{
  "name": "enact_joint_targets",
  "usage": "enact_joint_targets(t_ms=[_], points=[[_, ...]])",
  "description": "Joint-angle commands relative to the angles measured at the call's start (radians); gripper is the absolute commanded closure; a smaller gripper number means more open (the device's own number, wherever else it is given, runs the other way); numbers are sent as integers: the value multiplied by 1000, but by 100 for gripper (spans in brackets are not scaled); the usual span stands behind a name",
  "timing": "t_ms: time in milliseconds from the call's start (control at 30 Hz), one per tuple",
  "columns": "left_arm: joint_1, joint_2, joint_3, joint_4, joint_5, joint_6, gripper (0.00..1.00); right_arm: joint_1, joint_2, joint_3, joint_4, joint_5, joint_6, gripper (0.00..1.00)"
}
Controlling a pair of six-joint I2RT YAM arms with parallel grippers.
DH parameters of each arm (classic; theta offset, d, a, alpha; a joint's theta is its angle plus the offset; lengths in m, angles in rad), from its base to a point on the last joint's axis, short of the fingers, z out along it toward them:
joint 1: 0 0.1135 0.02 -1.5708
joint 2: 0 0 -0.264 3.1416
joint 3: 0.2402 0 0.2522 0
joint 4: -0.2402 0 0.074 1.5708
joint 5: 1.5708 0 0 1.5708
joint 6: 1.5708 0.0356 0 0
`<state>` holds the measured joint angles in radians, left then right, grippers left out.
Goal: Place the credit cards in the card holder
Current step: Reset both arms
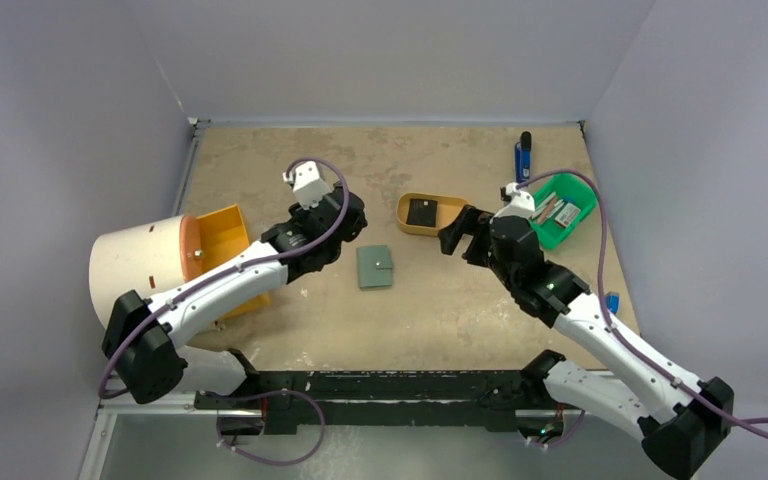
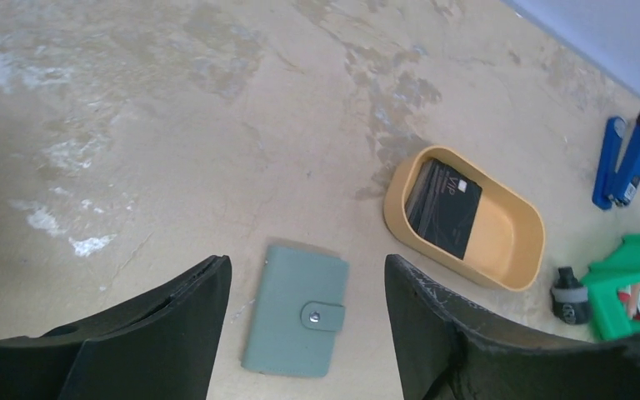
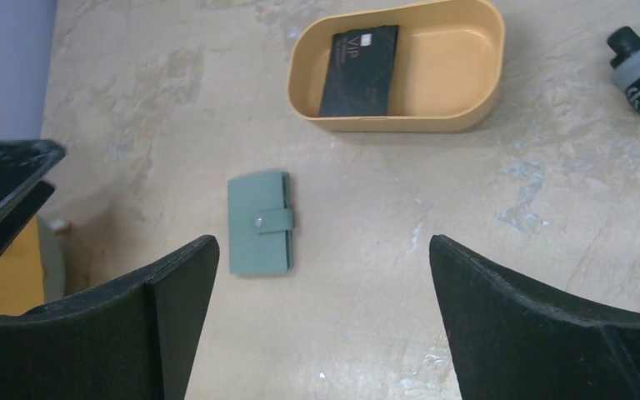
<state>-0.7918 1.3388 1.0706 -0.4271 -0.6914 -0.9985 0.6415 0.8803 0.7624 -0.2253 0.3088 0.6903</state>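
Left wrist: black card point(image 2: 443, 206) in tan tray point(image 2: 510, 237) reads "VIP"; left gripper point(image 2: 304, 265), right gripper point(image 3: 323, 243) jaws wide

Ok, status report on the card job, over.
Left end effector open, empty. Right end effector open, empty. Card holder snapped shut, flat between the arms. Cards in tan tray, nothing blocking.

The left arm point(image 1: 222, 283) and right arm point(image 1: 615, 345) wear white shells over black joints, each trailed by a purple cable point(image 1: 344, 195). End effector fingers point(image 2: 442, 329) are matte black, one edge scuffed.
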Motion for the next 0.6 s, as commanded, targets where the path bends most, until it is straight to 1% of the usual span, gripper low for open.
enact_joint_targets(t_ms=[0,100,167,200,267,300,367,433,467,533,567], points=[[8,-14,54,-131,-118,-142,31,0,70,82,36,123,41,1],[7,-25,106,-147,-58,-41,25,-4,193,211,-52,147,-38,1],[4,-42,128,-134,-9,69,23,-10,277,301,-97,161,-105,1],[4,-55,123,-111,15,134,23,-11,306,320,-75,171,-149,1],[6,-81,110,-79,53,199,22,-19,310,286,58,176,-209,1],[8,-89,112,-75,73,243,22,-31,305,272,137,157,-229,1],[10,-106,114,-74,71,313,21,-67,325,302,205,138,-236,1],[14,-128,126,-76,44,345,18,-93,393,434,133,167,-253,1],[15,-142,148,-84,28,362,17,-94,436,534,52,194,-271,1],[16,-153,237,-137,-4,382,17,-95,495,746,-115,261,-310,1],[16,-158,289,-169,-21,396,17,-92,499,816,-153,299,-346,1]])
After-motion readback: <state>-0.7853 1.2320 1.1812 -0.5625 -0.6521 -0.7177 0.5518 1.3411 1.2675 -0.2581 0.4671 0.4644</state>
